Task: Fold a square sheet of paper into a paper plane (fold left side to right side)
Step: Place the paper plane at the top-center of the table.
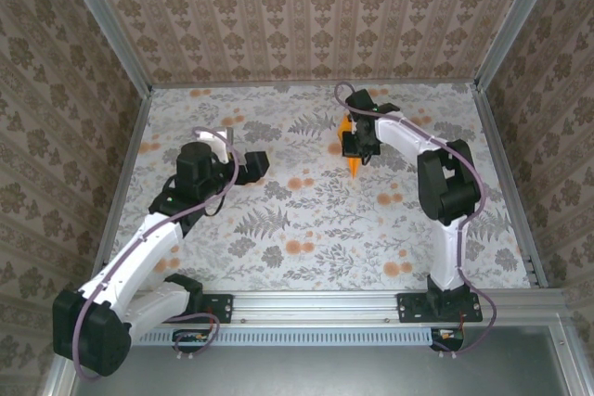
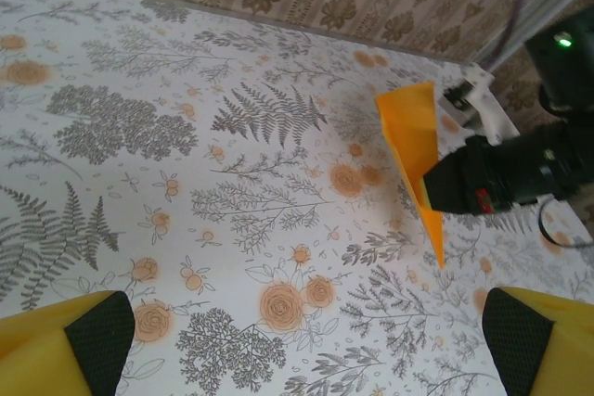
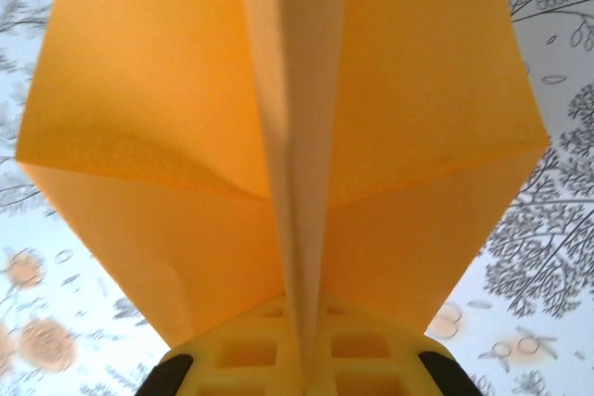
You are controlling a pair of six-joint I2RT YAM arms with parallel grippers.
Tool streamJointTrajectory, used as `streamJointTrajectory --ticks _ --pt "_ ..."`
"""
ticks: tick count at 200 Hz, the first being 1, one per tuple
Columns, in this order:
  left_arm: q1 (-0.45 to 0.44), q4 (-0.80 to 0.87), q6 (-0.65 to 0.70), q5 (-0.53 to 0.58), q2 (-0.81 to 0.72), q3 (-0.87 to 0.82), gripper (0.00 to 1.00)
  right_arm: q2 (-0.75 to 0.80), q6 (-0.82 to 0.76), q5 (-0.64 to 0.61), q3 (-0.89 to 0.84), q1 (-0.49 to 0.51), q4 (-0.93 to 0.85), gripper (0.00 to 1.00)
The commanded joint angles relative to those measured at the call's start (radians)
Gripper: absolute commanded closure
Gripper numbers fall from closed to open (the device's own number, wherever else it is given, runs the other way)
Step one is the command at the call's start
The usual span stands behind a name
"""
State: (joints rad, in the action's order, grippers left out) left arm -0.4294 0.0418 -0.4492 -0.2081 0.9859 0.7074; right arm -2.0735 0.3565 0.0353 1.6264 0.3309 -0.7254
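The right tool point(image 3: 302, 364) grips the paper plane point(image 1: 354, 162) near the table's point(image 1: 278, 229) far edge, right of centre, nose toward the near edge. The left tool point(image 2: 311, 336) stands wide open, empty.

Enclosed at the back, left and right of the top view by walls point(image 1: 306, 6) papered in brown-and-cream damask stripes. Floored centre-frame with a pale table surface point(image 1: 306, 220) printed with grey ferns and small orange blossoms. Framed by slanting aluminium posts point(image 1: 104, 20) at upper left and upper right, and by a slotted aluminium rail point(image 1: 316, 301) along the bottom. Lit softly and evenly.
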Motion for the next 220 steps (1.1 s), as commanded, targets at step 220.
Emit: streamJointTrajectory --ticks 220 --pt "0.034 0.074 0.117 -0.054 0.044 0.073 0.00 -0.062 -0.043 -0.097 0.128 0.025 -0.196 0.68"
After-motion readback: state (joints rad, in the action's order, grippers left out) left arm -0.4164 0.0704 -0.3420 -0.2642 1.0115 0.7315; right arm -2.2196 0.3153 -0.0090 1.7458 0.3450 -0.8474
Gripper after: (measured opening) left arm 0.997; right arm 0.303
